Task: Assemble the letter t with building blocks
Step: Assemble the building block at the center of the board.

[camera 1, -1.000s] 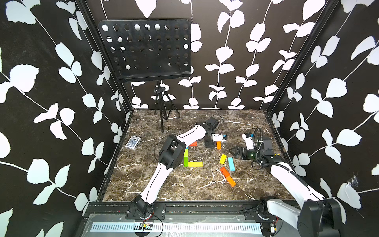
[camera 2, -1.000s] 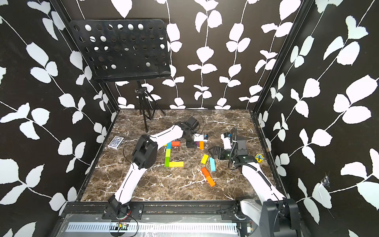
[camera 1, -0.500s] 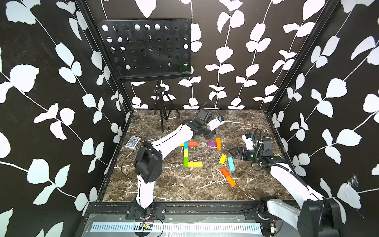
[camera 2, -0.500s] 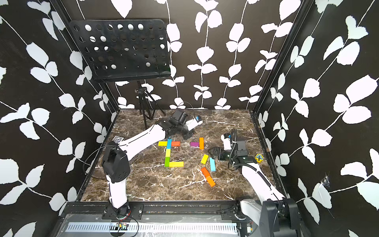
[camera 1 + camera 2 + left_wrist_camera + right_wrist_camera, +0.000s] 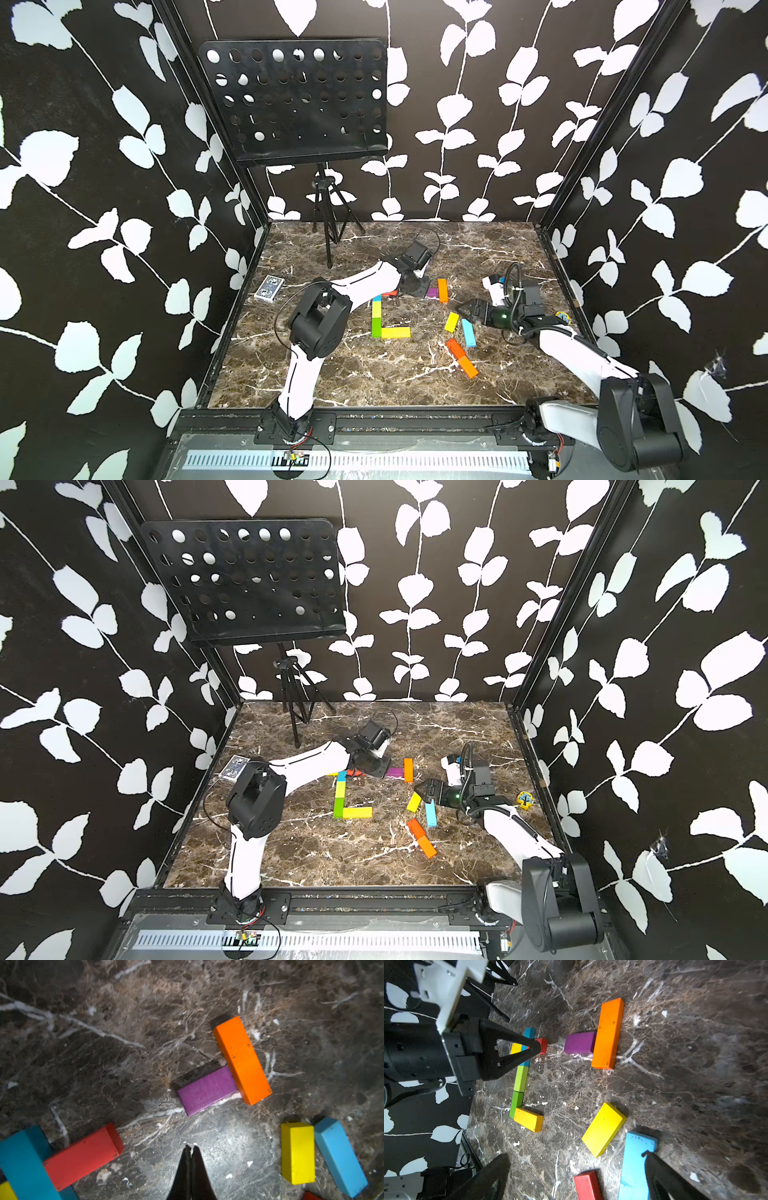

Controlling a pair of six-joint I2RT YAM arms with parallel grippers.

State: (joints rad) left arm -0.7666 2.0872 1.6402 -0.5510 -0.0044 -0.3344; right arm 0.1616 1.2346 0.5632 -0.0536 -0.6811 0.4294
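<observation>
The building blocks lie on the marble floor. A cyan (image 5: 376, 298), pale green (image 5: 376, 310) and lime green (image 5: 376, 326) bar form a column, with a yellow bar (image 5: 395, 332) at its foot and a red bar (image 5: 389, 293) beside its top. My left gripper (image 5: 191, 1147) is shut and empty, its tip low between the red bar (image 5: 83, 1156) and a purple bar (image 5: 206, 1089) that touches an orange bar (image 5: 242, 1059). My right gripper (image 5: 575, 1156) is open and empty, over a loose yellow bar (image 5: 604, 1128), a cyan bar (image 5: 635, 1165) and a red-orange bar (image 5: 586, 1185).
A black music stand (image 5: 297, 99) on a tripod stands at the back left. A blue-patterned card box (image 5: 270, 288) lies by the left wall. A small yellow token (image 5: 525, 800) sits behind the right arm. Another orange bar (image 5: 467, 366) lies at front right. Patterned walls enclose the floor.
The left gripper lifted off toward the back, then came down again between the red and purple bars, shutting as it went. The right arm has moved a little lower and to the left.
</observation>
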